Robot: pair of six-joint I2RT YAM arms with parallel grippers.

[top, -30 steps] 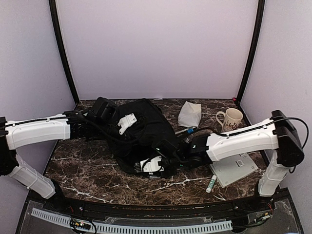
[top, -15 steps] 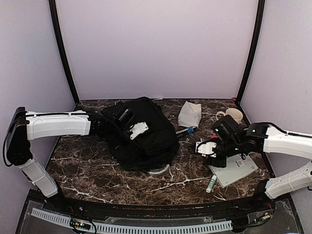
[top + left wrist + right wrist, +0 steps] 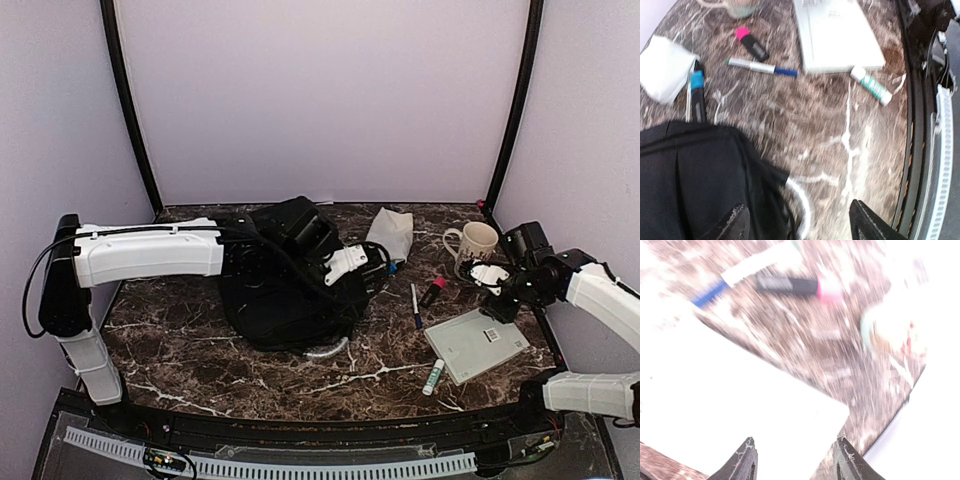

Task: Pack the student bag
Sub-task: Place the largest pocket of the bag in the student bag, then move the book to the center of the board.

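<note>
L arm reaches near-horizontal from its base across the student bag [image 3: 285, 300], wrist out past the bag's right side. L hand [image 3: 796, 212] hangs above the bag's edge & the bare counter [image 3: 840, 130], fingers spread wide, nothing btwn them. The bag sits centre-left on the counter, slumped, w/ a pale grey loop [image 3: 328, 350] poking out at its near edge.

R arm is bent at far right, forearm angled in. R hand [image 3: 796, 449] is over the white pad [image 3: 478, 345], near the mug [image 3: 478, 240]. Its fingers are apart & empty, though that wrist view is blurred.

Btwn bag & pad lie a pen [image 3: 415, 305] & a pink-capped highlighter [image 3: 432, 292]. There's a glue stick [image 3: 433, 377] just beside the pad's near-left edge. Further back is a white cloth [image 3: 390, 235], w/ a blue-capped marker [image 3: 385, 268] by it.
</note>
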